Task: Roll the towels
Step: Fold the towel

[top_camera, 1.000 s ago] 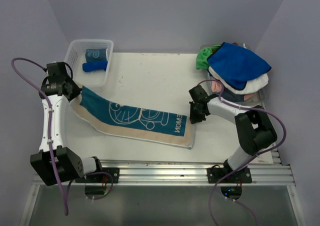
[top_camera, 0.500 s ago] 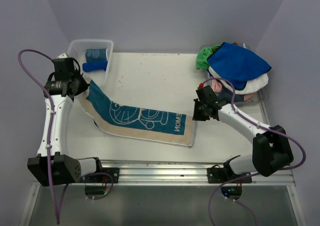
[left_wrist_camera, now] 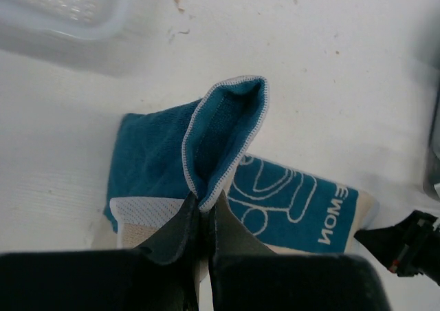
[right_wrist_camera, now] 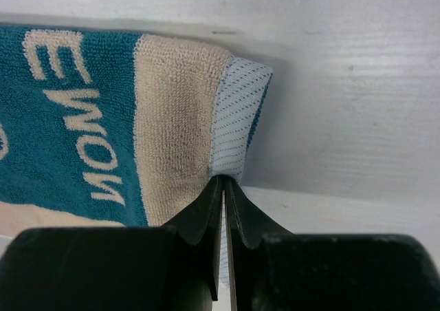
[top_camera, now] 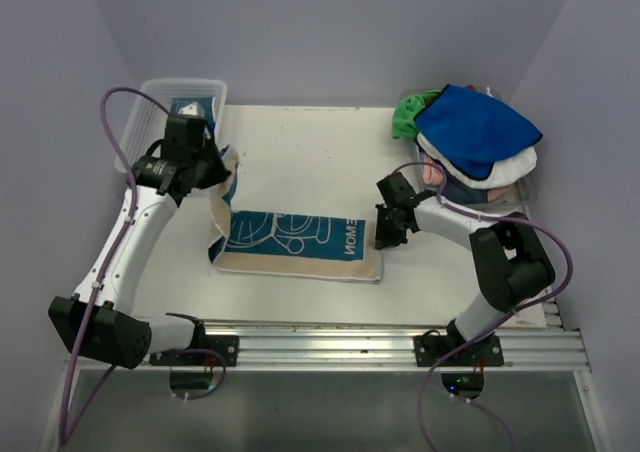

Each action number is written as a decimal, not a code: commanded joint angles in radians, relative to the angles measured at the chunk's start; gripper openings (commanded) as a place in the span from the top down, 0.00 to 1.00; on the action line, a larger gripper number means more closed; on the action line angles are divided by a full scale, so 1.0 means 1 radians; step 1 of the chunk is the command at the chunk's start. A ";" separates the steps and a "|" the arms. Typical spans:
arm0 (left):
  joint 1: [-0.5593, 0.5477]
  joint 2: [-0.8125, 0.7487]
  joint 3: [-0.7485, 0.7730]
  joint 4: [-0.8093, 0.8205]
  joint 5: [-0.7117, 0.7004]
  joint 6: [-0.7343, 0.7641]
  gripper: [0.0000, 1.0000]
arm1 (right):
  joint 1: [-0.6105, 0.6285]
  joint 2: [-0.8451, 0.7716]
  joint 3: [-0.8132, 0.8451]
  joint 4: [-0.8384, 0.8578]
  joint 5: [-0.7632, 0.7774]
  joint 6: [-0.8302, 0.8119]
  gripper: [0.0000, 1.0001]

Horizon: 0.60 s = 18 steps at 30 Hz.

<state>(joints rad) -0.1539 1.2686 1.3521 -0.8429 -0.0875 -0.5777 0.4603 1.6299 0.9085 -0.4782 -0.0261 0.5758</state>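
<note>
The left gripper (left_wrist_camera: 204, 211) is seen with its jaws pressed together on the hemmed edge of the teal and beige towel (left_wrist_camera: 295, 208), and the pinched cloth is bent into an open loop just beyond the fingertips. In the top view the left gripper (top_camera: 222, 177) is held above the towel's left end, which is lifted off the table (top_camera: 300, 152) and draped down to the part that lies flat. The right gripper (right_wrist_camera: 223, 184) is likewise closed on cloth: the pale striped hem at the towel's right end is nipped between its two fingers, with the beige border and the white lettering just beside it. From above, the right gripper (top_camera: 385, 237) is found near the middle of the right edge of the teal and beige towel (top_camera: 295, 237), low against the table. The towel is spread across the near middle of the table, between the two arms, with its swirl pattern facing up. Behind the left arm, at the far left corner, a clear basket (top_camera: 150, 97) is partly covered by the arm. At the far right a heap of cloths is stacked: a royal blue towel (top_camera: 475, 127) is laid on top, a green towel (top_camera: 408, 117) is tucked at its left, a white towel (top_camera: 505, 172) is seen beneath, and a pink towel (top_camera: 432, 175) is glimpsed at the lower left edge.
</note>
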 commanded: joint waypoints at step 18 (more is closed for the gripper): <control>-0.489 0.397 0.047 0.272 0.058 -0.309 1.00 | 0.005 0.124 0.066 0.064 0.008 -0.017 0.92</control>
<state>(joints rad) -0.6270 1.6497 1.3560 -0.6582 -0.0574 -0.8230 0.4610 1.7084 0.9867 -0.4397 -0.0494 0.5716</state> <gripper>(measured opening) 0.044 0.079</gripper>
